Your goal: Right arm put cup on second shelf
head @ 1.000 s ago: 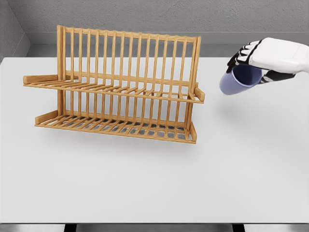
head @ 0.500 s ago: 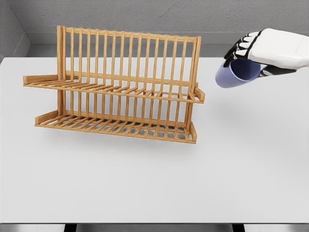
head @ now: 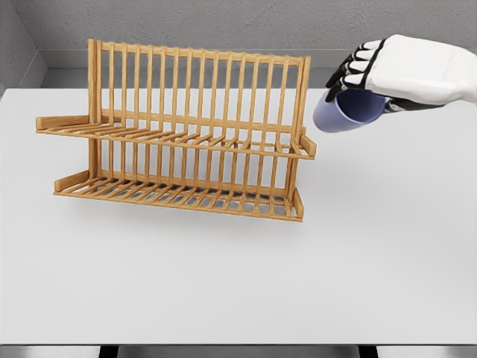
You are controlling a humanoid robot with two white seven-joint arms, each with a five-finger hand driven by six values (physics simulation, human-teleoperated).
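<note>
A blue cup [head: 344,110] hangs tilted in the air, its mouth turned toward me, just right of the wooden rack's right post. My right hand [head: 373,82] is shut on the cup from above, fingers [head: 356,66] curled over its rim. The two-tier wooden dish rack [head: 186,134] stands on the white table [head: 223,283] at centre left. Its upper shelf [head: 171,138] holds nothing, and the cup is slightly above that shelf's level and off its right end. The left arm does not show.
The rack's tall slatted back [head: 197,82] rises behind both shelves. The lower shelf [head: 179,195] sits near the tabletop. A grey wall runs behind the table's far edge.
The right hand has carried the cup leftward and a little upward, from the far right toward the rack's right post. The rack has not moved.
</note>
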